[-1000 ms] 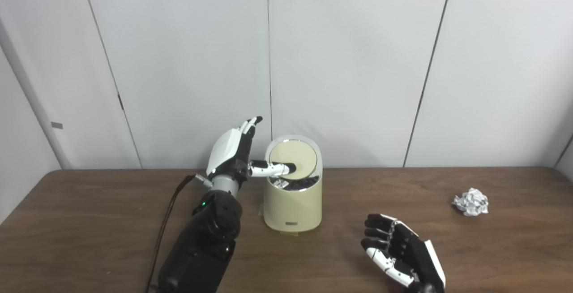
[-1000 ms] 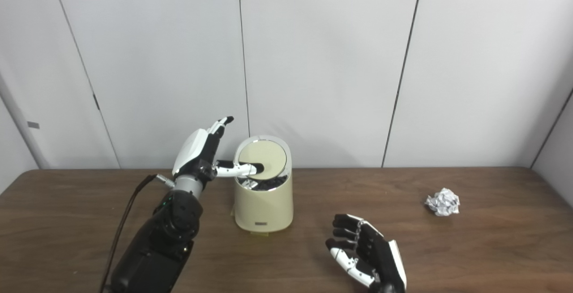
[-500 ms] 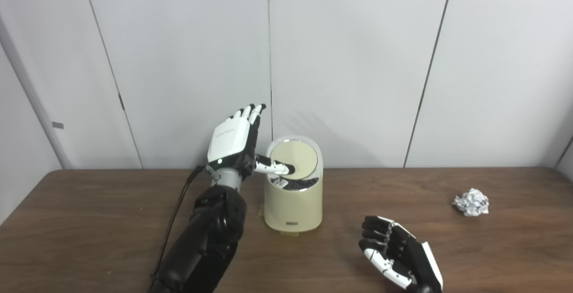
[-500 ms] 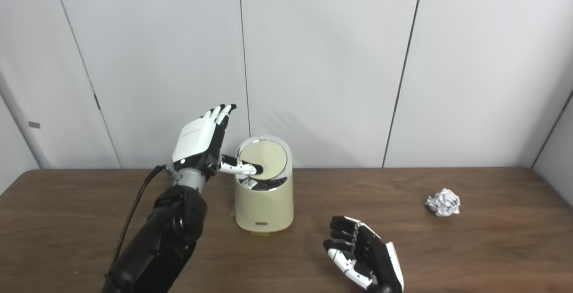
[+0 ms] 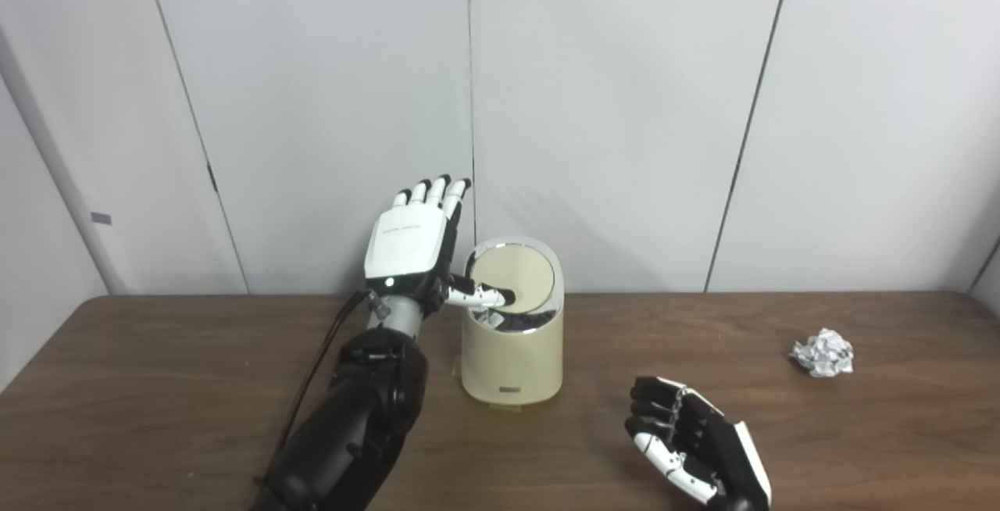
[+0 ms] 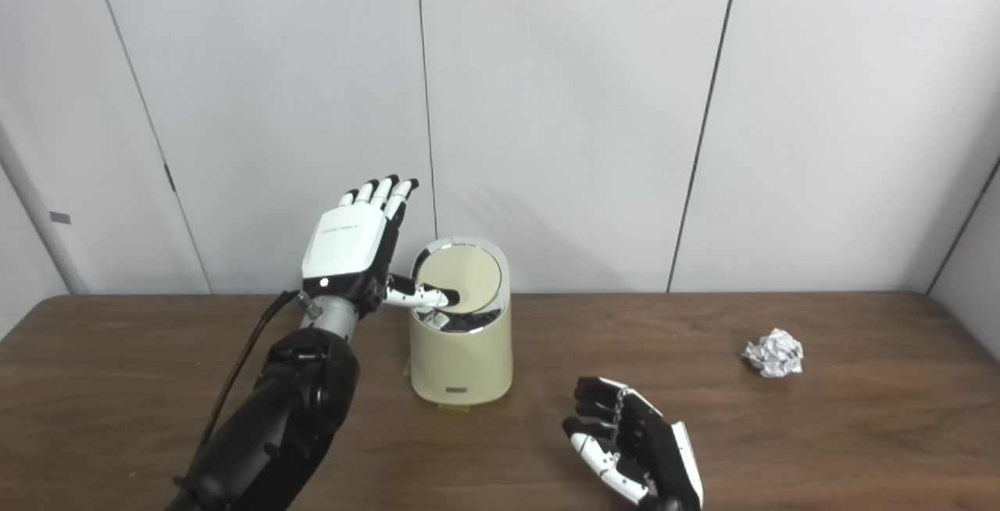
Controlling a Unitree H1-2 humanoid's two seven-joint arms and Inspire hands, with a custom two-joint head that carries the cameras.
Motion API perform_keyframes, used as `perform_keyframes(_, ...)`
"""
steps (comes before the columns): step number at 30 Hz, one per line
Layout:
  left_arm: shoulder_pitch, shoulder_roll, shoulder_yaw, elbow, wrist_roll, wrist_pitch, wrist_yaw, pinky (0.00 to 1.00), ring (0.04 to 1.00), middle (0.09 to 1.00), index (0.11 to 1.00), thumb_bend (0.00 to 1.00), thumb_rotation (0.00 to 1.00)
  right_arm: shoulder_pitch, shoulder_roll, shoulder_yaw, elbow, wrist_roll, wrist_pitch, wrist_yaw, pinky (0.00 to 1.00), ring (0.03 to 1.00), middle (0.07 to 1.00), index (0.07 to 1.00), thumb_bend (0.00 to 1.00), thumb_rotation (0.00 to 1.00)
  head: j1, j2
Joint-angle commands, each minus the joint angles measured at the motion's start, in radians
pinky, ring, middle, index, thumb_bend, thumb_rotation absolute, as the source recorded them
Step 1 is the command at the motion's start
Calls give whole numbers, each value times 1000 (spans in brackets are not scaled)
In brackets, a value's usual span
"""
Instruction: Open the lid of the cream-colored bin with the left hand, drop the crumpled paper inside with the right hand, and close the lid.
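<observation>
My left hand point(image 5: 410, 241) stands raised just left of the cream-colored bin point(image 5: 512, 355), fingers spread and pointing up, thumb pressing the round lid point(image 5: 513, 280), which is shut flat in its shiny rim. My right hand point(image 5: 699, 444) rests empty near the front of the tabletop point(image 5: 156, 386), fingers loosely curled and apart. The crumpled paper point(image 5: 821, 351) lies far off to the right, well apart from it.
</observation>
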Motion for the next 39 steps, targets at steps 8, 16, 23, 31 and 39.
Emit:
perform_keyframes(8,-19,5,31,19,-30,-35,3,1000,1000,1000,1000,877,449,-16,7,8,3,-4,-33,-2,616,703,704,673,270,206,1,-5)
perform_keyframes(16,-8,-8,77,-19,-108,-59,-18,1000,1000,965,952,838,992,-17,6,8,4,-6,-28,-3,619,704,703,673,267,197,1,-9)
perform_keyframes(23,-1,-22,108,-48,-171,-36,-86,1000,1000,987,983,963,1000,-19,6,11,9,-10,-26,-1,615,702,705,676,260,196,-5,-11)
perform_keyframes(31,30,-47,193,-102,-296,-61,-94,1000,1000,986,984,1000,1000,-19,4,14,9,-13,-22,1,632,713,712,681,257,188,-7,-10)
perform_keyframes(39,130,-90,352,-261,-570,-153,-91,990,1000,997,993,881,1000,-18,12,1,5,15,-32,-1,634,716,717,688,273,189,-2,-11)
